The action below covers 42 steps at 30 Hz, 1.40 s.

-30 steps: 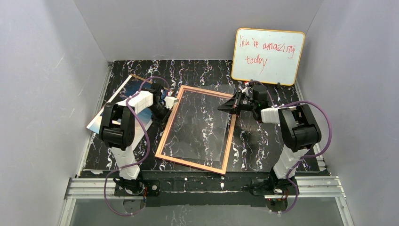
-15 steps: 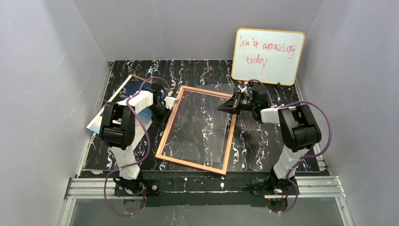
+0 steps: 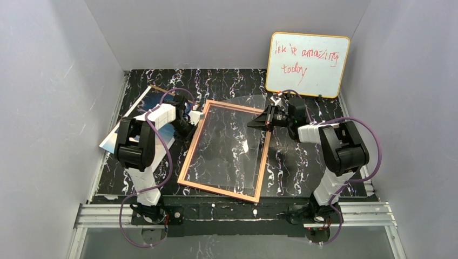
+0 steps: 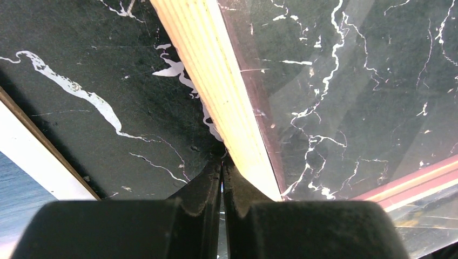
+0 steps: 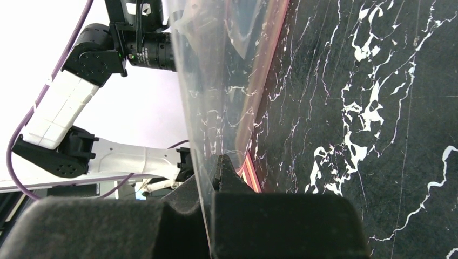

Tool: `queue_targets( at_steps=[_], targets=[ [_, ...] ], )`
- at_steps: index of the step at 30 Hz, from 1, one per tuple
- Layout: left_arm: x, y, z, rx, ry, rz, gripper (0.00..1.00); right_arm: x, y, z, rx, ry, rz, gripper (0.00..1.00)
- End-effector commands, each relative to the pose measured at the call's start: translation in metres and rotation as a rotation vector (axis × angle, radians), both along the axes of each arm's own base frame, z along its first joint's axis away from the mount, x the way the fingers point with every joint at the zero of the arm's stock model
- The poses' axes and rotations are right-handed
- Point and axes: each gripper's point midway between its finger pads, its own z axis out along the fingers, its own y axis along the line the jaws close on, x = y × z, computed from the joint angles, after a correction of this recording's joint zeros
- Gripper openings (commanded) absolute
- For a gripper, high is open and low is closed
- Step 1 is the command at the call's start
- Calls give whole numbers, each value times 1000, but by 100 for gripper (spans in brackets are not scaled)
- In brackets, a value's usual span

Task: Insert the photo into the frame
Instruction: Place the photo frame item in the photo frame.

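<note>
Up comes the pane's (image 3: pixel 237 135) far right edge since half a second ago, bowing clear of the frame (image 3: pixel 217 190) as the right gripper (image 3: pixel 251 124) has risen a touch and moved slightly left, in over the frame. From the right wrist, that gripper (image 5: pixel 213 172) is pinching the clear sheet (image 5: pixel 216 81) right at its edge, fingers nearly together with only the thin plastic between them, and the sheet stands steep in front of the lens. Over on the other side the left gripper (image 3: pixel 193 123) hasn't budged: its fingers (image 4: pixel 208 178) are pressed tight together, holding nothing, tips butted against the outer side of the frame's left rail (image 4: pixel 216 81). The frame lies flat on the black marble table (image 3: pixel 227 81), angled, its pink border showing. The photo (image 3: pixel 145 103) lies well off to the left, face up, partly under the left arm, not in the frame; a sliver of its blue sea (image 4: pixel 11 205) shows at the corner of the left wrist view.
</note>
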Motion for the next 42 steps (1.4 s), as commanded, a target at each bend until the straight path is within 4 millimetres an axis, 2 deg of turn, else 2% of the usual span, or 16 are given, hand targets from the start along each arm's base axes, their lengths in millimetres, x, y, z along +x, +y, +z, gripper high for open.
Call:
queue_targets(
  at_steps=[1, 9, 12, 24, 28, 33, 42],
  targets=[
    [-26, -3, -17, -6, 119, -22, 3, -13, 7, 26, 57, -101, 60, 1],
    [-26, -4, -18, -7, 124, -25, 2, -19, 6, 34, 77, -136, 55, 1],
    [-24, -4, -18, -7, 122, -23, 2, -15, 7, 19, 15, -69, 52, 1],
    [-24, -6, -13, -17, 118, -28, 2, -11, 1, -29, -48, 122, -61, 1],
    [-25, -6, -12, -24, 120, -30, 2, -12, -2, -40, -75, 163, -87, 1],
    [-27, -5, -13, -19, 122, -34, 2, -13, -5, -47, -96, 200, -107, 1],
    [-26, -2, -15, -1, 112, -27, 2, -16, -13, -45, -141, 190, -124, 1]
  ],
)
